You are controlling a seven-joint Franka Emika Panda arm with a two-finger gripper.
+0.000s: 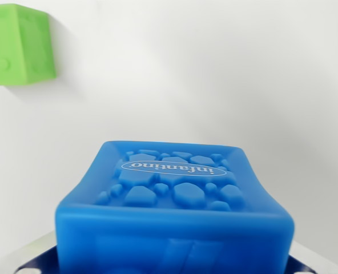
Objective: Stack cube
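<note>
A blue soft cube with a raised pebble pattern and an "infantino" logo fills the lower half of the wrist view, very close to the camera. Its left and right sides bow inward, as if squeezed. My gripper is shut on it; only grey and blue bits of the fingers show at the bottom corners, beside the cube. A green cube with embossed dots lies on the white surface at the wrist view's top left, cut off by the frame edge and well apart from the blue cube.
A plain white surface spreads around both cubes. Nothing else is in view.
</note>
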